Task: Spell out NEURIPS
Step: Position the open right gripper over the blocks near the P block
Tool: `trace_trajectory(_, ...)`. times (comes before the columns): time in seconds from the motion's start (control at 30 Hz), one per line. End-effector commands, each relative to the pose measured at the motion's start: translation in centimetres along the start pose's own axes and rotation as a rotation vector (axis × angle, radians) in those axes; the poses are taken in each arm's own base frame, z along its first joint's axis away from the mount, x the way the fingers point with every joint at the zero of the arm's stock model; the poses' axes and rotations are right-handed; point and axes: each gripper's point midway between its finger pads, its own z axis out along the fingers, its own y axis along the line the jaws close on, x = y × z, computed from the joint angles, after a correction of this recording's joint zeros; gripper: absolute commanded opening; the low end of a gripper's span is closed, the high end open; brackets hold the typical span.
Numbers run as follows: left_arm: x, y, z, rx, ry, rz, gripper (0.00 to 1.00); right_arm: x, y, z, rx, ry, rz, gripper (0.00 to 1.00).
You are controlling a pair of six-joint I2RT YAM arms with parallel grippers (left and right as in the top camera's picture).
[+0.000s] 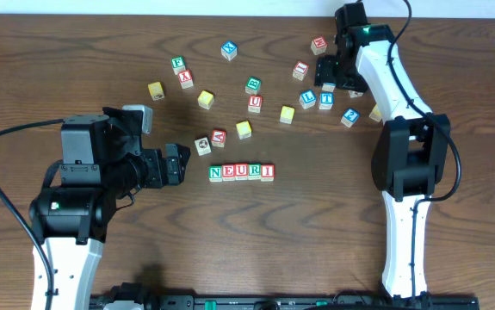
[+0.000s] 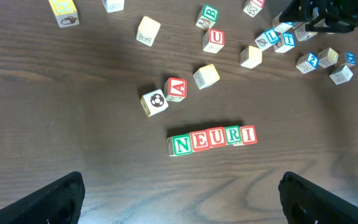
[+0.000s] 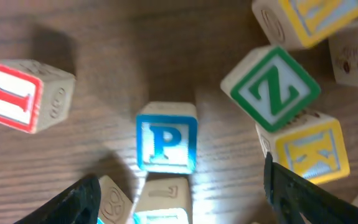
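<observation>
On the dark wood-grain table [image 1: 49, 52], five small wooden letter cubes stand touching in a row: green N [image 2: 182, 144], red E [image 2: 200, 140], red U [image 2: 216, 137], green R [image 2: 232, 135], red I [image 2: 248, 134]. The left gripper [image 1: 176, 164] hangs just left of that row, jaws spread wide, holding nothing. The right gripper [image 3: 180, 186], also spread, hovers over the far-right cluster of cubes. The blue P cube [image 3: 166, 138] lies on the wood between its fingers, seemingly untouched
</observation>
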Motion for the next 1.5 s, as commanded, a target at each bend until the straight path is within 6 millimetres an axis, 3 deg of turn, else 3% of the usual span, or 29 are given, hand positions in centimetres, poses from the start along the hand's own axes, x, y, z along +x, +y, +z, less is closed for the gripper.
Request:
trace_trajectory(0.0,-0.6,-0.2,-0.5,0.007,-0.022,0.014,0.98,-1.0,0.9,-0.3,-0.029,-0.035,0.009,0.79)
trace_trajectory(0.43,-0.6,-0.2,-0.5,0.007,-0.022,0.014,0.98,-1.5,3.7,1.3,-0.050,-0.083,-0.007,0.74)
trace_trajectory(0.9,-0.6,-0.2,-0.5,0.007,-0.022,0.014,0.98,-1.8,1.5,1.4,-0.008,-0.081,0.027,0.74)
trace_trajectory(1.47,-0.6,-0.2,-0.5,0.008,-0.022,0.014,0.98,-1.6,1.3,1.4,-0.003,-0.068,0.026,0.73)
